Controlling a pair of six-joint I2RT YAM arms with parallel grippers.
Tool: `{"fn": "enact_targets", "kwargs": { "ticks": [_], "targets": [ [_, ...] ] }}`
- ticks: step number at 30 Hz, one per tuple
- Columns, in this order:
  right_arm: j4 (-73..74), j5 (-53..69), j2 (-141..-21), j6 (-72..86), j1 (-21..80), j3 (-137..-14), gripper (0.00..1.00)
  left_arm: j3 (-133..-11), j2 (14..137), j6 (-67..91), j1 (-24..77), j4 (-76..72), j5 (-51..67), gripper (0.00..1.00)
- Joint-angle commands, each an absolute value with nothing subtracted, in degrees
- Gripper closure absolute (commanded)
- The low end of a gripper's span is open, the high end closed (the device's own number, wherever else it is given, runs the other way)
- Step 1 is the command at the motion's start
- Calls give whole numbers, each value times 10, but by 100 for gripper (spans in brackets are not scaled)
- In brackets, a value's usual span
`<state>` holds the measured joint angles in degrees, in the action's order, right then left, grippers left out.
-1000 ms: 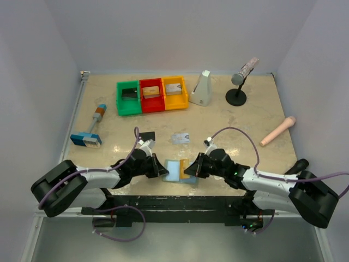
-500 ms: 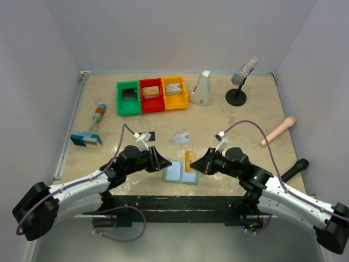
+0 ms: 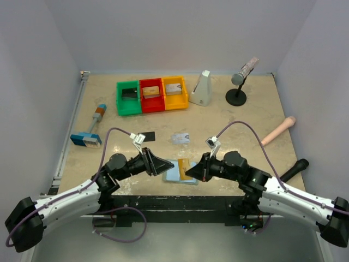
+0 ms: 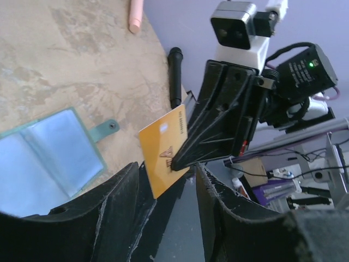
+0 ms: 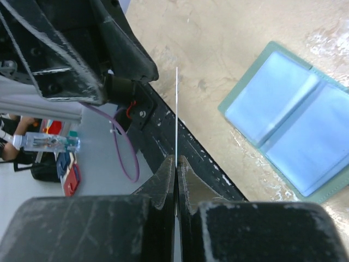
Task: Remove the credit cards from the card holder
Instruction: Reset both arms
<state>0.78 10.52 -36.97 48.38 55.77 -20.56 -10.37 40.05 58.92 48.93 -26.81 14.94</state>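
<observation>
The card holder [image 3: 173, 171] lies open on the table near the front edge, its pale blue inner faces up [image 4: 49, 147]. My right gripper [image 3: 192, 173] is shut on the orange-gold credit card [image 3: 187, 166], holding it up off the holder. In the right wrist view that card shows edge-on [image 5: 176, 109] between the pinched fingertips [image 5: 169, 166]. My left gripper [image 3: 165, 165] faces it from the left, jaws open; the card's lower corner [image 4: 163, 150] sits just in front of the gap. A silver-grey card [image 3: 180, 137] and a black card [image 3: 147, 136] lie on the table behind.
Green [image 3: 128, 99], red [image 3: 151, 95] and yellow [image 3: 174, 93] bins stand at the back. A blue-headed brush [image 3: 90, 131] lies at the left. A white wedge [image 3: 202, 88], a microphone stand [image 3: 239, 84], a pink rod [image 3: 278, 131] and a black handle [image 3: 294, 167] are on the right.
My left gripper has opened and let go of the card holder, which now lies flat. My right gripper has drawn the orange-gold card out and lifted it; both arms have risen.
</observation>
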Motion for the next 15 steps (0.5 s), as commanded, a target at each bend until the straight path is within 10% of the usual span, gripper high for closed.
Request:
{"fn": "enact_targets", "kwargs": {
  "ticks": [1,15],
  "targets": [
    [-46,109,-400,467,582,-241,100,-92,421,576,500,-344,193,49],
    [-71,112,-419,481,591,-250,100,-78,449,582,516,-384,202,54]
  ]
}}
